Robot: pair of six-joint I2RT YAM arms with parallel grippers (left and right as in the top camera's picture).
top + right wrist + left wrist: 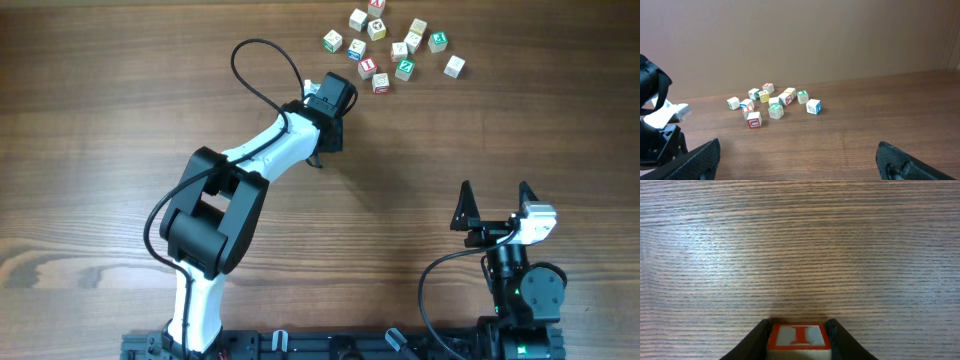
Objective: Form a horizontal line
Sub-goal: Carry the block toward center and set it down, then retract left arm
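- Left gripper (799,329): closed on a lettered block (800,337). The block has a red frame and a red "I" on its upper face, and it sits snug between the two dark fingers (752,344).
- Overhead: the left arm (250,160) reaches out over the table (100,150), with its gripper end at about 12 o'clock from the table centre. The gripper itself hides the held block in this view.
- Cannot tell whether the held block rests on the wood or hangs just above it.
- Loose blocks (390,45): a dozen or so in a scattered cluster, at about 1 o'clock from the left gripper, not in a row. One with a red frame (381,82) lies nearest the arm.
- Right gripper (495,203): fingers spread wide, holding nothing, at about 3 o'clock from the table centre, well apart from the cluster.
- Right wrist view: the cluster is at 11 o'clock, far ahead of the fingertips (702,159).
- A black cable (265,60) loops above the left arm.
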